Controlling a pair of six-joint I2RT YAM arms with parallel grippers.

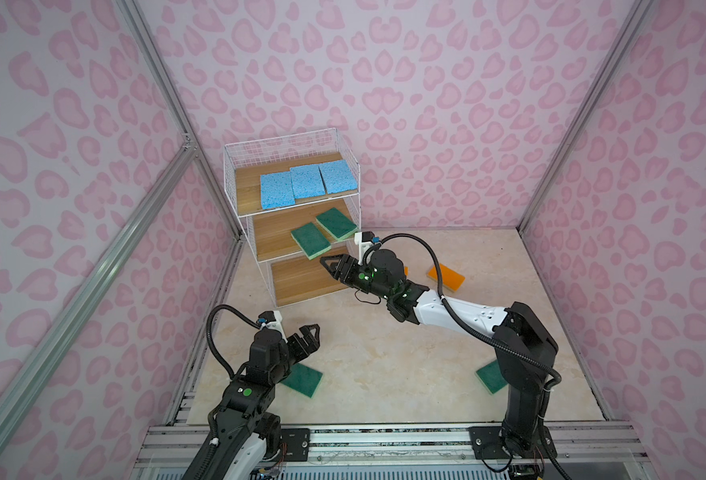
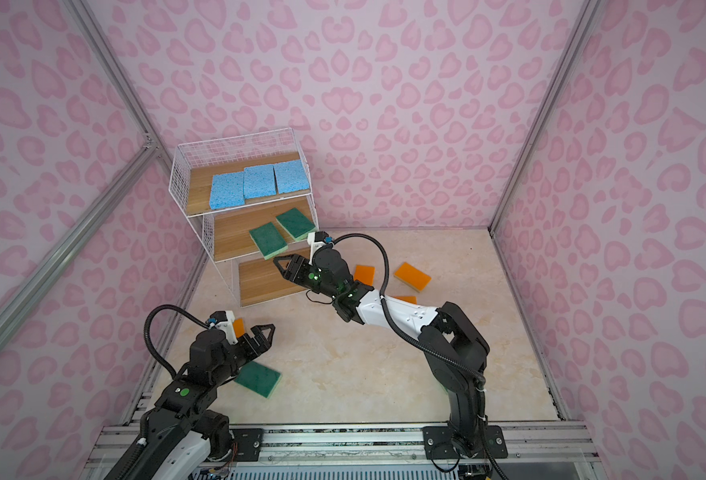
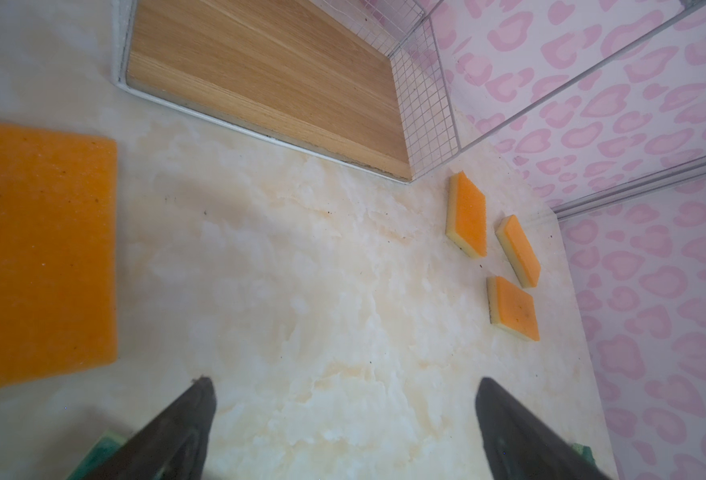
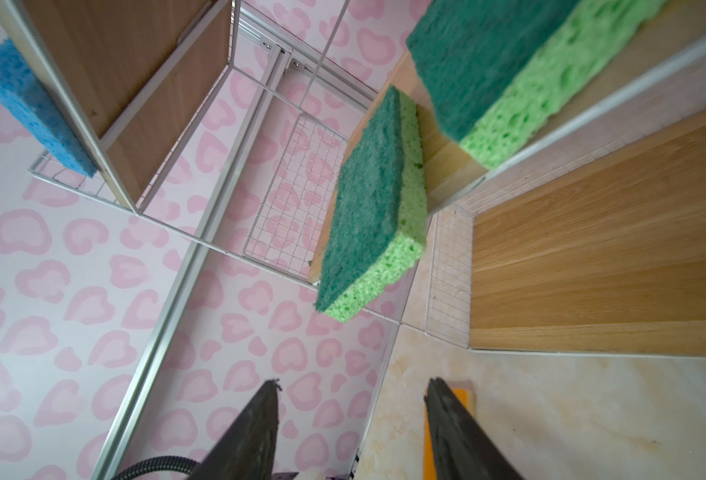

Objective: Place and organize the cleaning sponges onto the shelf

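The shelf [image 1: 235,208] holds three blue sponges [image 1: 277,190] on its top board. Two green sponges [image 1: 310,240] [image 4: 368,199] lie on the middle board, the nearer one overhanging the front edge. The bottom board [image 3: 268,79] is bare. My right gripper [image 1: 334,262] [image 4: 353,386] hangs open and empty just in front of the overhanging green sponge. My left gripper [image 1: 310,338] [image 3: 345,384] is open over bare floor, with a green sponge [image 2: 260,378] beside the arm and an orange sponge [image 3: 39,257] close by.
Three orange sponges [image 3: 467,216] lie on the floor right of the shelf, partly hidden by the right arm in both top views. Another green sponge [image 1: 492,376] lies partly behind the right arm's base. Pink patterned walls enclose the marble floor [image 1: 384,374].
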